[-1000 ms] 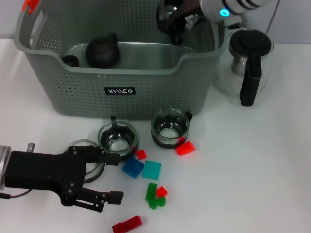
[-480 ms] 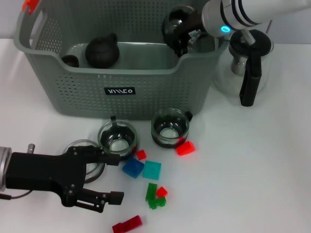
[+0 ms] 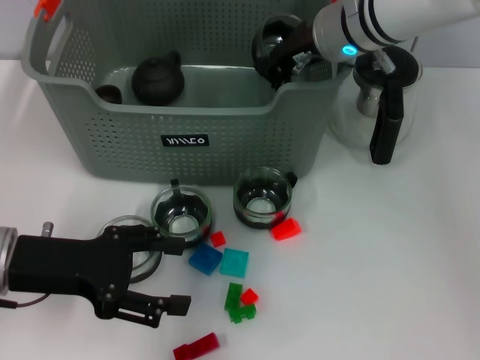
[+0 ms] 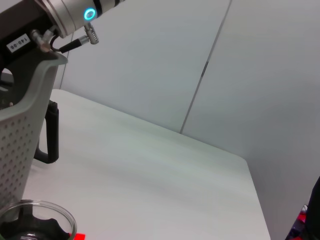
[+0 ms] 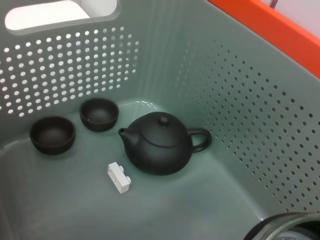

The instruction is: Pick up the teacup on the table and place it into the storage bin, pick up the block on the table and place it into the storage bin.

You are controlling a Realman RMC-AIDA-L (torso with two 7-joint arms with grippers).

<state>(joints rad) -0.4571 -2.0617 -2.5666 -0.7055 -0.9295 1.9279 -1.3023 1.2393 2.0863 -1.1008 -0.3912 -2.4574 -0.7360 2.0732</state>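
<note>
Teacup (image 3: 276, 45) clasped by right gripper (image 3: 289, 56) inside storage bin (image 3: 187, 142); left gripper (image 3: 169, 274) spread.

Bystanders on the white counter (image 3: 405, 262) and in the storage bin
A glass jug (image 3: 379, 101) with black lid and handle stands upright at the right; a dark teapot (image 5: 159, 144) sits beside two small dark bowls (image 5: 52, 134).

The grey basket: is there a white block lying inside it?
Yes, the right wrist view shows a small white block on the floor of the storage bin, beside the dark teapot.
</note>
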